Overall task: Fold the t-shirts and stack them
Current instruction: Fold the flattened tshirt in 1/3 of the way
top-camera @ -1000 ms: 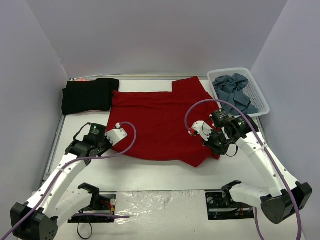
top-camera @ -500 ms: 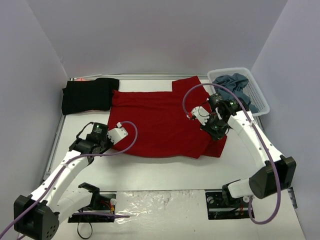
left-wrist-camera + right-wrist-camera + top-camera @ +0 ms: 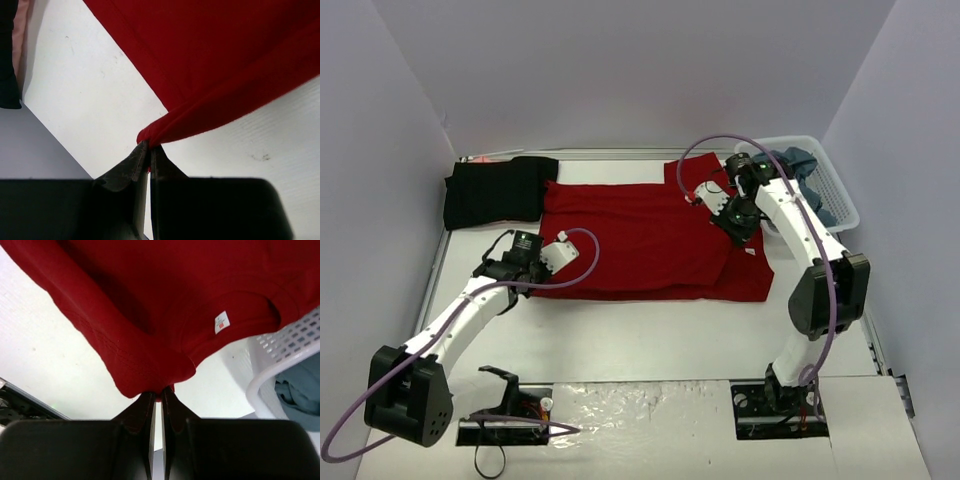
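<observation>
The dark red t-shirt (image 3: 640, 240) lies spread across the middle of the table, its near part doubled over. My left gripper (image 3: 532, 278) is shut on a bunched red corner at the shirt's near left; the left wrist view shows the pinched cloth at the left gripper (image 3: 149, 145). My right gripper (image 3: 735, 228) is shut on a red fold near the collar side. The right gripper (image 3: 161, 390) is seen holding it below the neck label (image 3: 221, 322). A folded black t-shirt (image 3: 495, 190) rests at the far left. Slate blue-grey t-shirts (image 3: 798, 165) fill the basket.
The white lattice basket (image 3: 842, 205) stands at the far right, close behind my right arm, and its rim (image 3: 280, 357) shows in the right wrist view. Purple-grey walls close in the table on three sides. Both arms' cables loop over the red cloth.
Both grippers have carried the red shirt's near edge toward the far side. The right one went much further, up beside the basket, and the cloth now lies doubled.
</observation>
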`<state>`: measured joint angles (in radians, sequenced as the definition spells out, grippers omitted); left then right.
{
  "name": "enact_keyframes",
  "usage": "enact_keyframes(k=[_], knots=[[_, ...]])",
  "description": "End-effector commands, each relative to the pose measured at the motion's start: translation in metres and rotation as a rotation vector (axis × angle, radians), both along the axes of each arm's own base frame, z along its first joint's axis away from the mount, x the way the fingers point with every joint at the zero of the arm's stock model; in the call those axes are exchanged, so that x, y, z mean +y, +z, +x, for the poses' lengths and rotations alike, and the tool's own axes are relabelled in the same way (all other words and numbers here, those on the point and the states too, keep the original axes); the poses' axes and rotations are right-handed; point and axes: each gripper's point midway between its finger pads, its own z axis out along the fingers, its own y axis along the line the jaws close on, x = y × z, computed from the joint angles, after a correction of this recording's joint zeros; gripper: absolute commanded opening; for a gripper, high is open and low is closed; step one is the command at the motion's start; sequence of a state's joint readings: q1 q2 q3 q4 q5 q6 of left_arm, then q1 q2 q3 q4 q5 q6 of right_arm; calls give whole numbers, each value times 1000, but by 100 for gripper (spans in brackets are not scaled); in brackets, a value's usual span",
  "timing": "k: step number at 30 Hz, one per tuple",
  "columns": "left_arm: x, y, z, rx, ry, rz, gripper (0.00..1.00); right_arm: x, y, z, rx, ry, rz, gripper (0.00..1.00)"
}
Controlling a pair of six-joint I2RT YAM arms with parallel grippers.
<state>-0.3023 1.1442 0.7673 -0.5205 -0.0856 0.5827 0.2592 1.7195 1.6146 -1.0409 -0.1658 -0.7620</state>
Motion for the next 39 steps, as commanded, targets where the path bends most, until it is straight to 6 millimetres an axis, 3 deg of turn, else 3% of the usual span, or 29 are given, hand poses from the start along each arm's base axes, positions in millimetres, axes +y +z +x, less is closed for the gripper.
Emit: enact_keyframes(k=[1,10,28,32,33,35,39], knots=[[1,14,25,-62,-3,2,3,-2,-11,14,42,5,-13,0],[10,-3,52,-19,12,5,2,6,-45,55,103,-17,-1,0],[5,-11,80,6,11,7,3,0,-78,83,113,-69,-15,0],[12,-16,88,-11,66,39,22,-3,-82,92,95,-94,-24,1],[14,-16,91,-19,77,45,27,-3,-83,94,93,-98,-24,23],[17,-18,92,-15,98,61,44,-3,-86,98,84,-113,-25,30],[20,-10,97,-50,125,68,51,-2,-78,114,10,-158,-4,34]])
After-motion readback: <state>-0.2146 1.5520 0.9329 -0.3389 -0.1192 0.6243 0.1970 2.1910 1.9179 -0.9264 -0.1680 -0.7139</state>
